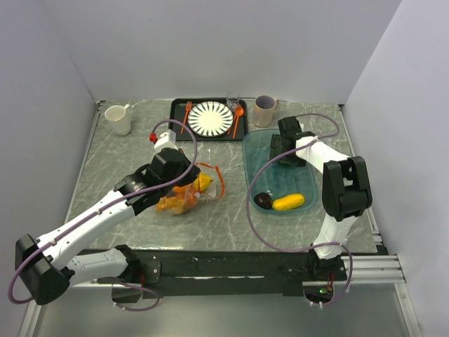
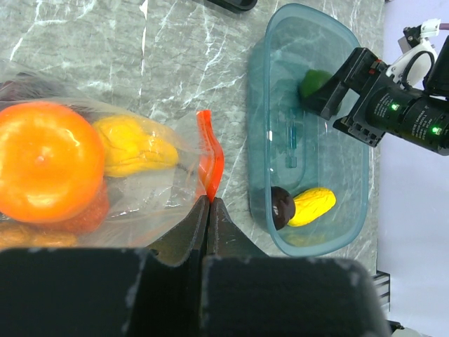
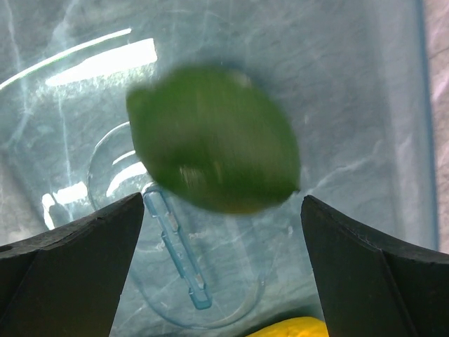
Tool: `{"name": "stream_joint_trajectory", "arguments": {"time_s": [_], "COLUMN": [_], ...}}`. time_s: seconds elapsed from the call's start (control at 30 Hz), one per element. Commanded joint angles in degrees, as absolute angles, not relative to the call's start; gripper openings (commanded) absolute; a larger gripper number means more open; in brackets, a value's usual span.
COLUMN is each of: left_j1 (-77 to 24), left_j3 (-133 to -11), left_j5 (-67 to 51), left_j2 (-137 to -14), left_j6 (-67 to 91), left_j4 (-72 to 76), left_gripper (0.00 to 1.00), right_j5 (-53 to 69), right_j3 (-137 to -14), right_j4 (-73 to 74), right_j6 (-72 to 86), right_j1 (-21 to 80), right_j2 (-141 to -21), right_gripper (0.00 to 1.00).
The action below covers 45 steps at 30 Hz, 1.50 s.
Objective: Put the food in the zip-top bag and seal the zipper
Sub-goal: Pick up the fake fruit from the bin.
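Observation:
The clear zip-top bag [image 1: 184, 194] lies mid-table, holding a round orange [image 2: 45, 161] and a yellow piece [image 2: 133, 145]. My left gripper [image 2: 210, 200] is shut on the bag's orange-red zipper strip [image 2: 209, 158] at its mouth. The teal tub [image 1: 257, 163] holds a dark purple piece [image 1: 263, 200], a yellow piece [image 1: 288, 202] and a green piece [image 3: 214, 139]. My right gripper [image 3: 221, 210] is open inside the tub, just short of the green piece, not touching it. In the top view the right gripper [image 1: 284, 149] hides the green piece.
A black tray [image 1: 178, 105] at the back holds a striped plate [image 1: 210, 118], an orange fork [image 1: 186, 116] and an orange spoon [image 1: 237, 118]. A white mug [image 1: 118, 119] stands back left, a grey cup [image 1: 265, 110] and a glass [image 1: 233, 100] at the back.

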<state>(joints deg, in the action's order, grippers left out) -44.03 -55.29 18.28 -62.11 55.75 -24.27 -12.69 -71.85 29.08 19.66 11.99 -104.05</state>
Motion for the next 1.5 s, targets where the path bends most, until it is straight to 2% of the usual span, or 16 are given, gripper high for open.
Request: {"name": "stream_joint_trajectory", "arguments": {"time_s": [0.0, 0.47, 0.67, 0.77, 0.97, 1.27, 1.47], "left_j1": [-44.0, -44.1, -44.1, -44.1, -44.1, -44.1, -44.0], "left_j3": [-56.2, -56.3, -56.3, -56.3, -56.5, -57.0, -57.1], "left_j5": [18.5, 18.0, 18.5, 18.2, 19.0, 18.9, 18.5], "left_j2": [-61.6, -61.9, -61.3, -61.4, -61.2, -61.8, -62.0], "left_j6": [55.6, 55.6, 55.5, 55.5, 55.3, 55.1, 54.9], "left_j4": [-21.4, -21.1, -21.4, -21.4, -22.0, -22.5, -22.0], "left_gripper": [0.01, 0.01, 0.01, 0.01, 0.01, 0.01, 0.01], "right_j5": [-11.7, -12.0, -12.7, -3.8, -10.0, -6.2, -7.5], "right_j3": [-71.5, -73.7, -77.0, -77.6, -77.0, -77.3, -84.2], "right_j4": [27.6, 25.8, 25.3, 23.4, 23.1, 21.5, 27.2], "right_j6": [20.2, 19.3, 17.3, 14.0, 12.7, 11.5, 10.5], "right_j1": [12.1, 12.0, 11.8, 11.0, 10.7, 10.5, 10.5], "right_j2": [-102.4, -96.4, -102.0, -104.6, -106.1, -104.8, -110.4], "right_gripper": [1.0, 1.0, 1.0, 1.0, 1.0, 1.0, 1.0]}}
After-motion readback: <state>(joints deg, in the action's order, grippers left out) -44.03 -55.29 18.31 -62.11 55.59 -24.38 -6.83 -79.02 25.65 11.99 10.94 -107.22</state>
